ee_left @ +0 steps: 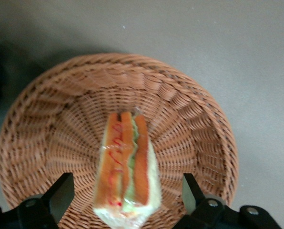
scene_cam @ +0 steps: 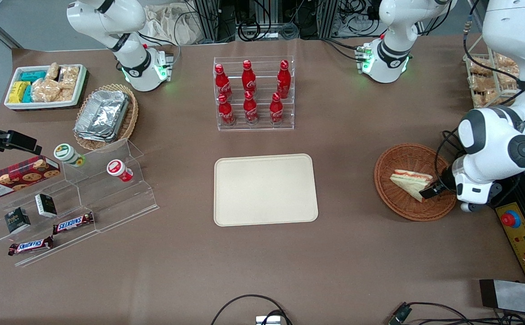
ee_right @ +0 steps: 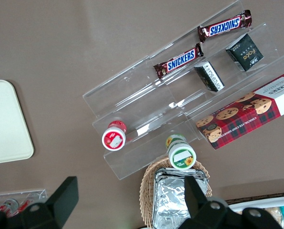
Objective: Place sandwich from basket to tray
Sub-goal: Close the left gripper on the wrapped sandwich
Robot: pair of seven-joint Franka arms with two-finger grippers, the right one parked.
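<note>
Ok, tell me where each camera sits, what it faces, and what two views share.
Front view: high above the table, looking down on tray, both arms.
Left wrist view: on the working arm, facing down at sandwich in basket; open gripper is above it.
Right wrist view: on the parked arm, over the snack shelf.
Shared: front and left wrist show sandwich and basket.

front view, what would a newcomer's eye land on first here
Probably the red cola bottles, lined up in a clear rack farther from the camera than the bare cream tray at mid-table. Next comes the left arm's gripper, open and hovering above the sandwich that lies in the reddish-brown wicker basket toward the working arm's end of the table.
</note>
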